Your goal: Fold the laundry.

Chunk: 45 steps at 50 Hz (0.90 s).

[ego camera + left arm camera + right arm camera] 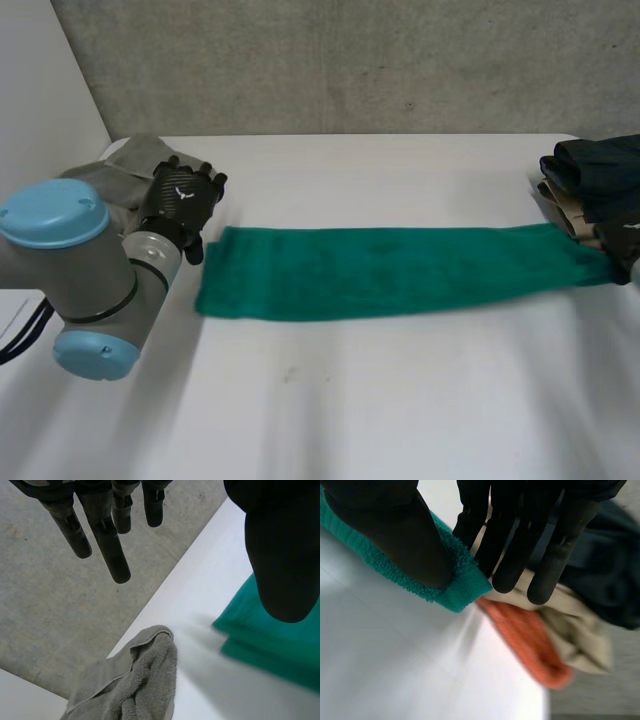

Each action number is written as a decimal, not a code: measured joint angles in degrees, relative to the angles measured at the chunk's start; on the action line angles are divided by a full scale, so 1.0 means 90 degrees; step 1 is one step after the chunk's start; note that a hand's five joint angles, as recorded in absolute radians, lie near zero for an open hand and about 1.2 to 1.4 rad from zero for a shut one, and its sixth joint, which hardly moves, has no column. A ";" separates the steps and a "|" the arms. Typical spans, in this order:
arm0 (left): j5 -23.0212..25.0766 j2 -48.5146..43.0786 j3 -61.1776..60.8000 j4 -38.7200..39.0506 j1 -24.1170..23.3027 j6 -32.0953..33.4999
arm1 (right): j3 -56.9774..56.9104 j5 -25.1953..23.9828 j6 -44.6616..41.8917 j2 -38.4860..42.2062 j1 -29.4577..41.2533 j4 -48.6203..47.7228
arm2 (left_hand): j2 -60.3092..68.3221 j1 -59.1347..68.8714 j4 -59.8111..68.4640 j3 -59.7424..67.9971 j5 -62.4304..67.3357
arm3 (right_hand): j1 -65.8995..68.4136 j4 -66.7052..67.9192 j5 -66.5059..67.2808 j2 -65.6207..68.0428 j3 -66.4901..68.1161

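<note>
A long green towel (390, 272) lies stretched across the middle of the white table (400, 400). My right hand (390, 530) pinches its right-end corner (462, 587) between the thumb and the fingers (520, 545), at the table's right edge (627, 252) beside a pile of clothes. My left hand (182, 198) hovers just beyond the towel's left end with straight fingers (107, 545) and thumb spread apart, holding nothing. The green towel's left end (270, 647) lies below its thumb.
A crumpled grey towel (135, 165) lies at the table's far left corner, under my left hand's fingers (132, 680). At the right edge sits a pile of dark (600, 175), beige (575, 630) and orange (525, 640) clothes. A grey wall stands behind.
</note>
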 measured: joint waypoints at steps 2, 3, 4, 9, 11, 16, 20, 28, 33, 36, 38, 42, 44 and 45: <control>0.0002 0.0105 -0.0080 -0.0001 0.0012 -0.0004 | 0.0002 0.0124 -0.0531 -0.0084 -0.0067 -0.0035 | 0.0000 0.0000 0.0000 0.0000 0.0000 | 0.0000 0.0001 0.0000 0.0000 0.0000; 0.0003 0.0151 -0.0120 -0.0001 0.0021 -0.0005 | -0.0011 0.0194 -0.0781 -0.0110 -0.0087 -0.0048 | 0.0000 -0.0001 -0.0001 0.0000 0.0000 | -0.0002 0.0001 0.0000 0.0000 0.0000; 0.0004 0.0200 -0.0167 -0.0002 0.0036 -0.0007 | -0.0034 0.0269 -0.1055 -0.0131 -0.0101 -0.0062 | 0.0000 -0.0001 -0.0001 0.0000 0.0000 | -0.0001 0.0000 0.0000 0.0000 0.0000; 0.0019 0.0456 -0.0414 0.0001 0.0185 -0.0015 | -0.0219 0.0483 -0.2058 -0.0164 0.0212 -0.0256 | 0.0000 -0.0001 0.0000 0.0000 0.0000 | -0.0001 0.0004 0.0030 0.0000 0.0004; 0.0039 0.0545 -0.0496 0.0002 0.0265 -0.0020 | -0.0297 0.0379 -0.2210 -0.0165 0.0573 -0.0413 | 0.0000 -0.0001 -0.0001 0.0000 0.0000 | -0.0001 0.0008 0.0056 0.0000 0.0028; 0.0100 0.0755 -0.0657 0.0003 0.0460 -0.0079 | -0.0464 -0.0278 -0.2320 -0.0154 0.1796 -0.0996 | 0.0000 -0.0001 -0.0001 0.0000 0.0000 | -0.0001 0.0008 0.0057 0.0000 0.0030; 0.0141 0.0977 -0.0802 0.0003 0.0632 -0.0311 | -0.0692 -0.1249 -0.2292 0.0046 0.3066 -0.1666 | 0.0000 0.0000 -0.0001 0.0000 0.0000 | -0.0001 0.0011 0.0068 0.0000 0.0038; 0.0162 0.1187 -0.1056 0.0004 0.0761 -0.0688 | -0.1665 -0.2610 -0.2324 0.1417 0.4975 -0.2080 | 0.0000 -0.0001 0.0000 0.0000 0.0000 | -0.0002 0.0011 0.0068 0.0000 0.0039; 0.0166 0.1185 -0.1137 0.0010 0.0755 -0.0728 | -0.2143 -0.2764 -0.2307 0.2234 0.5407 -0.1903 | 0.0000 0.0000 0.0000 0.0000 0.0000 | -0.0594 -0.1029 -0.0721 -0.0939 -0.0963; 0.0167 0.1167 -0.1140 0.0012 0.0731 -0.0726 | -0.2232 -0.2606 -0.2261 0.2350 0.5449 -0.1802 | 0.0000 -0.0001 -0.0001 0.0000 0.0000 | -0.3832 -0.4044 -0.3861 -0.4193 -0.3967; 0.0168 0.1153 -0.1124 0.0012 0.0708 -0.0722 | -0.2214 -0.2355 -0.2158 0.2276 0.5437 -0.1749 | 0.0000 0.0000 -0.0001 0.0000 0.0000 | -0.5437 -0.5739 -0.5514 -0.5723 -0.5655; 0.0169 0.1138 -0.1070 0.0015 0.0664 -0.0716 | -0.2011 -0.1723 -0.1678 0.1925 0.5367 -0.1677 | 0.0000 -0.0001 -0.0001 0.0000 -0.0001 | -0.5730 -0.6273 -0.5927 -0.6173 -0.6216; 0.0169 0.1137 -0.1040 0.0017 0.0642 -0.0715 | -0.1872 -0.1450 -0.1340 0.1720 0.5327 -0.1640 | 0.0000 -0.0001 -0.0001 0.0000 -0.0001 | -0.5730 -0.6276 -0.5927 -0.6173 -0.6216; 0.0169 0.1138 -0.1006 0.0019 0.0618 -0.0714 | -0.1615 -0.1065 -0.0710 0.1372 0.5255 -0.1560 | 0.0000 -0.0001 -0.0001 0.0000 0.0000 | -0.5730 -0.6276 -0.5927 -0.6173 -0.6216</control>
